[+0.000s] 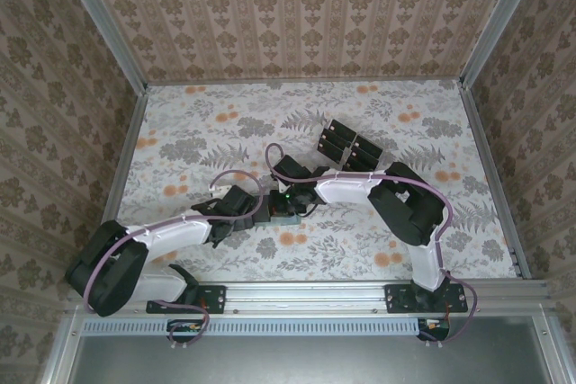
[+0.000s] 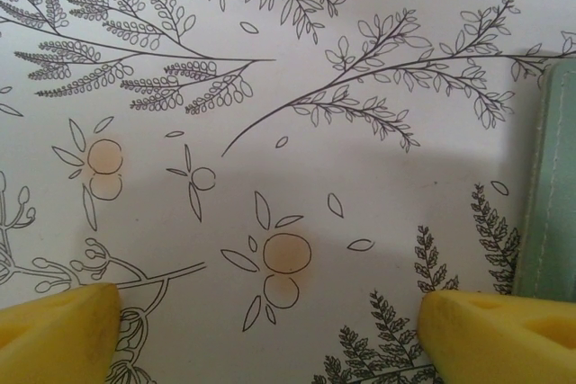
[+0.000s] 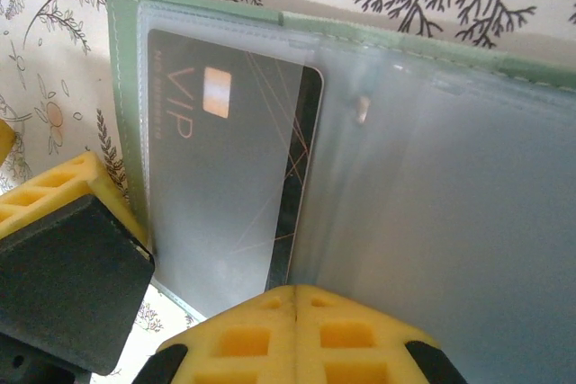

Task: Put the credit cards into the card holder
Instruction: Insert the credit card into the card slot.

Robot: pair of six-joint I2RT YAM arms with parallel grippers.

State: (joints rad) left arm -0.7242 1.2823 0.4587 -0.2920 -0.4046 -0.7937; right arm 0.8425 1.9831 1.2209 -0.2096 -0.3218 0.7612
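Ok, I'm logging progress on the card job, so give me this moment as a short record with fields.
card holder: open, clear sleeves facing up
VIP card: black, mostly inside one sleeve
other cards: black, two columns beyond the arms
left gripper: open, empty, beside the holder's edge
right gripper: over the holder at the VIP card's edge; grip unclear
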